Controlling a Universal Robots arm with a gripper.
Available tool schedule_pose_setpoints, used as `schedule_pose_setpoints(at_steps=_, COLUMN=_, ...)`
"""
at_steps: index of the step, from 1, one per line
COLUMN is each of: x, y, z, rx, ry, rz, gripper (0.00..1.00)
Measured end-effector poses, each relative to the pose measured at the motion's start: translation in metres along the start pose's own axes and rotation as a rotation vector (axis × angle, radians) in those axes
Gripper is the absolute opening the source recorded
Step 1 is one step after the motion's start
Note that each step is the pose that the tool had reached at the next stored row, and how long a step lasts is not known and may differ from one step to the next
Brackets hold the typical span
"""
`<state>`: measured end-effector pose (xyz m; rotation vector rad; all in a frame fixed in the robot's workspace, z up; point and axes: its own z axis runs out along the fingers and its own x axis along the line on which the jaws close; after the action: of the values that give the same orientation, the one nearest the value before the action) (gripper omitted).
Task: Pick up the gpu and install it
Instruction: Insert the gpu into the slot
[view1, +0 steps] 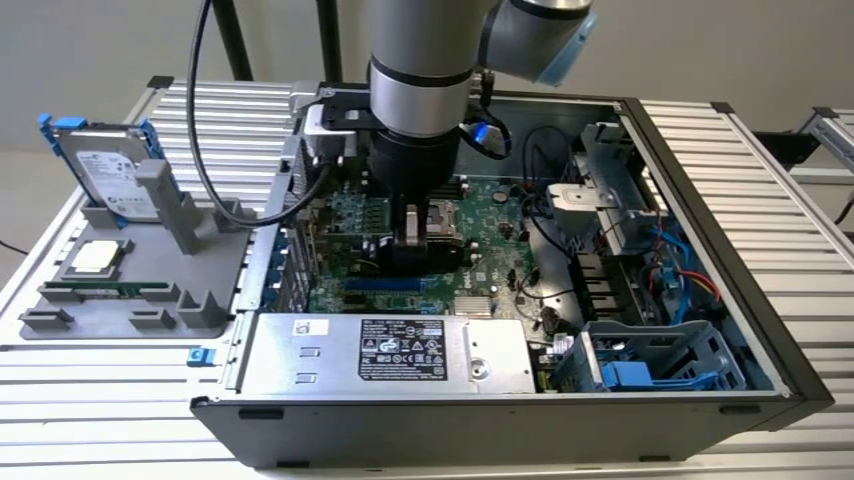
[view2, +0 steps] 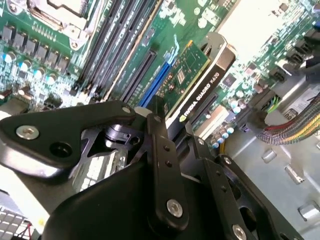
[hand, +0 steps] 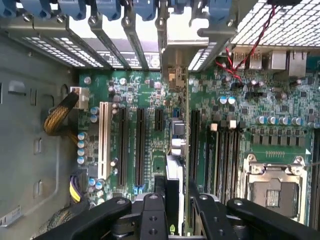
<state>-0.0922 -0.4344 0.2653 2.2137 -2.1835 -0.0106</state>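
Seating the gpu (view2: 192, 82) is the step in hand: your pincer (view2: 165, 117) grips the card on edge, held over the blue slot (view2: 152, 90) of the board (hand: 135, 90) inside the case (view1: 747, 250); keep its lower edge parallel to the slot and its bracket in line with the rear openings (hand: 125, 35); press evenly, I judge, not from one end; the card's contact edge and the slot's latch are hidden behind the pincer, so alignment there cannot be confirmed.

A silver hard drive (view1: 110, 165) in a blue frame is stood upright in a grey fixture (view1: 147, 270), outside the open computer case (view1: 747, 250). A power supply (view1: 400, 352) is mounted inside.
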Motion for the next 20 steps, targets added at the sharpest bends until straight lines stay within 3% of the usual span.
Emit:
schedule_pose_setpoints(at_steps=8, x=-0.0001, y=0.0043, z=0.0043, rx=0.0122, ry=0.0007, rz=0.0, gripper=0.0)
schedule_pose_setpoints(at_steps=13, x=-0.0003, y=0.0094, z=0.0074, rx=0.0126, ry=0.0007, rz=0.002, gripper=0.0)
schedule_pose_setpoints(at_steps=20, x=-0.0003, y=0.01, z=0.0099, rx=0.0097, ry=0.0006, rz=0.003, gripper=0.0)
